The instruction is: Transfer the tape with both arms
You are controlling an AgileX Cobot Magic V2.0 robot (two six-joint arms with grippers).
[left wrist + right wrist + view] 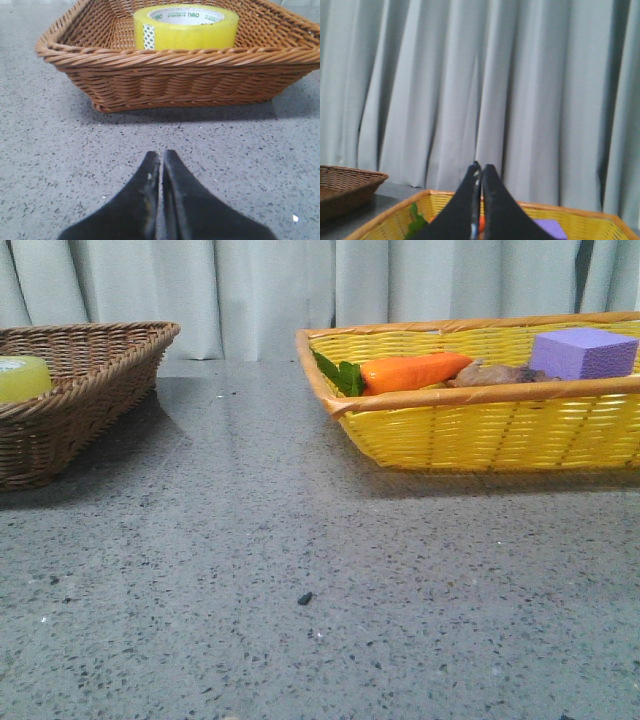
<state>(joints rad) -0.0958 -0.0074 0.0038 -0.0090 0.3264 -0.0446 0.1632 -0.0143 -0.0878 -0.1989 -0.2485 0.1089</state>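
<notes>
We see our left gripper with its two black fingers pressed together, tips meeting over bare grey speckled table, holding nothing. Straight ahead of those tips, apart from them across a stretch of tabletop, stands the brown wicker basket, and beyond its near rim the tape lies flat inside, a yellow-green roll with a white core carrying green lettering. In the front view that same roll shows only as a yellow-green edge above the basket's rim. Our right gripper likewise has its fingers closed against each other and carries nothing; it is raised, facing the pale pleated curtain. Just below and beyond its tips is the yellow woven basket, where we make out green leaves to one side of the fingers and a purple foam block to the other. The front view shows an orange carrot lying in this basket between leaves and block, with a brownish item we cannot identify beside the block.
</notes>
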